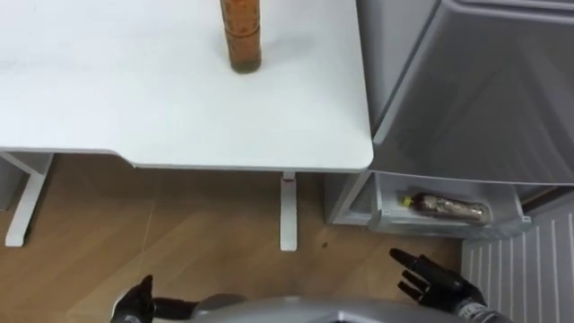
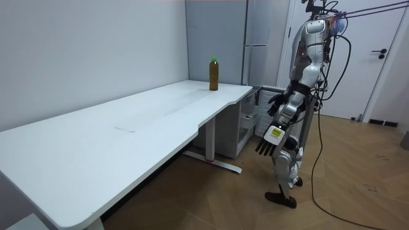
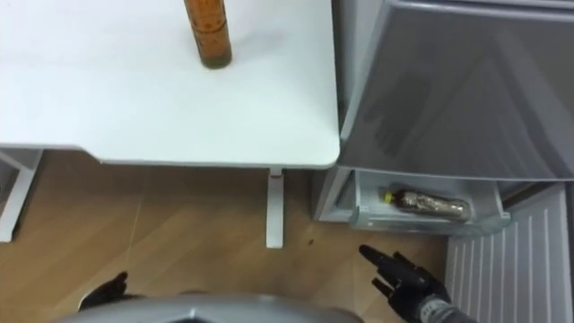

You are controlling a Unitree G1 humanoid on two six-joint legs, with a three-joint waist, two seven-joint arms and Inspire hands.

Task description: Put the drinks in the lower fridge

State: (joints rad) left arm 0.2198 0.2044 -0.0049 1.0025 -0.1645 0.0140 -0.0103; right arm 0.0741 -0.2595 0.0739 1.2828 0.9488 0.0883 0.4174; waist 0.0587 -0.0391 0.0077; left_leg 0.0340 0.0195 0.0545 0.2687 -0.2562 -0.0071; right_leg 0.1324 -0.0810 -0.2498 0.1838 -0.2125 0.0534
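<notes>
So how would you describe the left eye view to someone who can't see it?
Looking down, a brown drink bottle stands upright on a white table; to its right, the open lower drawer of a fridge holds a second bottle lying on its side. The robot's right hand, fingers straight, shows at the bottom right.

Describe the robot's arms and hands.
Both arms are silver-grey, built of rounded jointed segments. The left hand and right hand are black with slim fingers. The left hand's back carries a small white tag with a yellow mark.
</notes>
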